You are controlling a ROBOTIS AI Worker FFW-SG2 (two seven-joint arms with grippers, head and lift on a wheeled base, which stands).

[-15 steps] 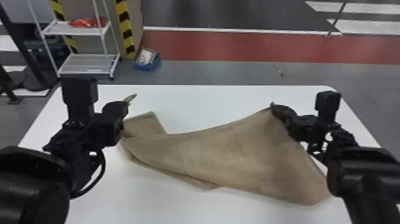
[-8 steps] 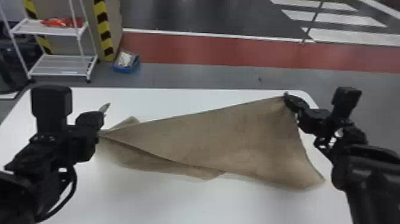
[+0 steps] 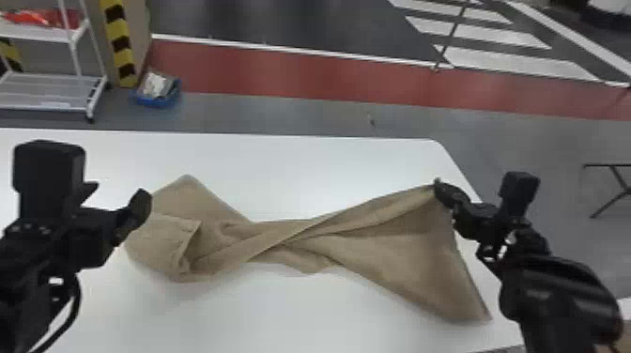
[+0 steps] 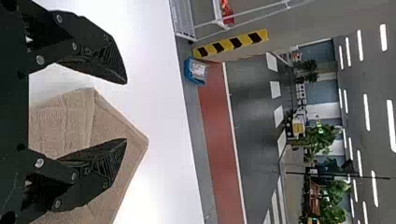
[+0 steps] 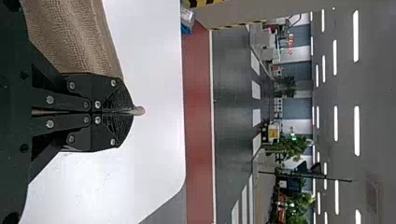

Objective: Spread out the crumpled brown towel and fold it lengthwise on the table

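In the head view my left gripper (image 3: 115, 206) stands open at the left, by the towel's left end. The brown towel (image 3: 394, 249) stretches across the table, twisted in the middle, its left end folded over itself. My right gripper (image 3: 436, 188) is shut on its upper right corner, holding it up while the right edge hangs down toward the front. In the left wrist view the open left gripper (image 4: 126, 111) has its fingers apart, with the towel (image 4: 79, 116) beyond and below them. In the right wrist view the right gripper (image 5: 133, 111) pinches the towel (image 5: 77, 37), a small tip poking out.
The white table (image 3: 291, 173) lies under everything, its back right corner beyond my right gripper. Past its back edge, on the floor, are a white shelf rack (image 3: 51, 89) and a blue bin (image 3: 157, 91). A dark-legged stand (image 3: 615, 180) is off to the right.
The towel's left end has come away from my left gripper and dropped to the table, and that gripper has opened. The towel, taut before, is now twisted. The head view has shifted right and down.
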